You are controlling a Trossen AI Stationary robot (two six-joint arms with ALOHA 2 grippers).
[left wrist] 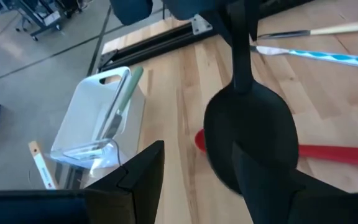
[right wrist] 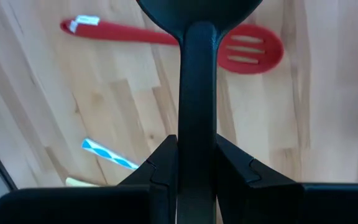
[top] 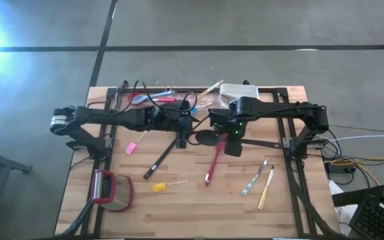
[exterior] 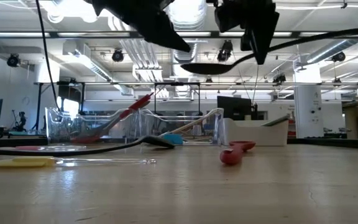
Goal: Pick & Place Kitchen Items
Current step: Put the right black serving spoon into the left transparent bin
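Observation:
My right gripper (top: 227, 138) is shut on a black spoon (top: 205, 138) above the table's middle. In the low view the spoon (exterior: 210, 67) hangs high over the wood. My left gripper (left wrist: 204, 193) is open just left of it. Its fingers are still short of the spoon's bowl (left wrist: 247, 130). A red slotted spatula (top: 213, 163) lies flat on the table below. A long black utensil (top: 162, 160), a yellow piece (top: 159, 188) and a pink piece (top: 131, 148) lie to the left. My right gripper pinches the spoon's handle (right wrist: 196, 134) between its two fingers (right wrist: 160, 165), and the handle runs across the fingers. The bowl sticks out to the side, toward the table's left. The spoon is lifted clear of the table, its handle slanting up to the gripper (exterior: 257, 37).
A blue-striped utensil (top: 253, 180) and a pale-handled one (top: 267, 190) lie at the near right. The red-framed round object (top: 109, 190) lies at the near left. Clear tubs (top: 145, 99) and a white tub (top: 239, 92) holding utensils stand along the far edge.

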